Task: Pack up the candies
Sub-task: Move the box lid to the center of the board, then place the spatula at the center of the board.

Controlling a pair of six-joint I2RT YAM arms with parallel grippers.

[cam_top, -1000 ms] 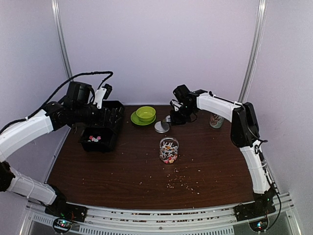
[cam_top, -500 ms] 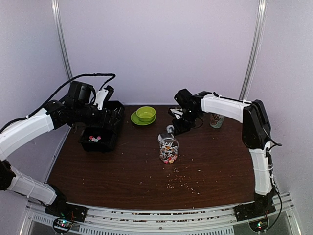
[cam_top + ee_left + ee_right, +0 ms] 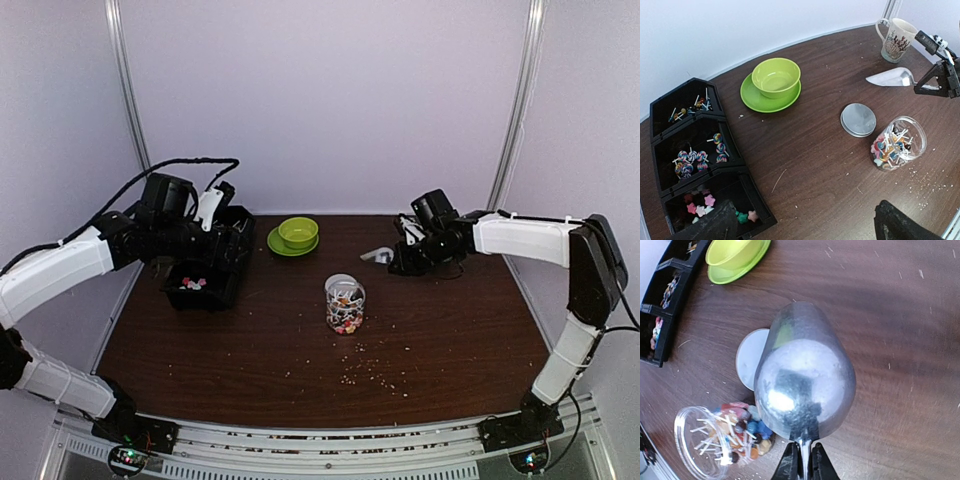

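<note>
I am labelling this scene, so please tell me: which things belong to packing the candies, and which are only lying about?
For the job: candies, jar, lid, scoop, tray.
Lying about: bowl, plate, mug, crumbs.

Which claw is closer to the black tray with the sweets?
Left. The left claw hangs open over the black tray; the right claw, gripping a scoop, is across the table.

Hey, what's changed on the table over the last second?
The right gripper, still shut on the metal scoop, went to the jar of candies, then swung away to the right. The jar, green bowl and black tray stayed put; the left gripper stayed open.
</note>
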